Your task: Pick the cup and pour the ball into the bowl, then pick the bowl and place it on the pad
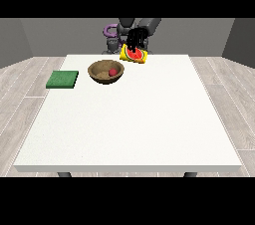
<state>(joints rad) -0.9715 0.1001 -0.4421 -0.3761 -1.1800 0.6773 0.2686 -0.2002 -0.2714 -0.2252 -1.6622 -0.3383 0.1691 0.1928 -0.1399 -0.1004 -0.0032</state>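
A yellow cup with a watermelon print is held tilted near the table's far edge, just right of the bowl. The black hand at the view's right reaches down from above with its fingers curled round the cup. The brown bowl stands on the table left of the cup, and a red ball lies inside it. A green pad lies flat near the table's left edge, left of the bowl. The other hand is not in view.
The white table stretches wide towards the camera in front of the bowl and pad. The robot's torso stands behind the far edge. Grey floor surrounds the table.
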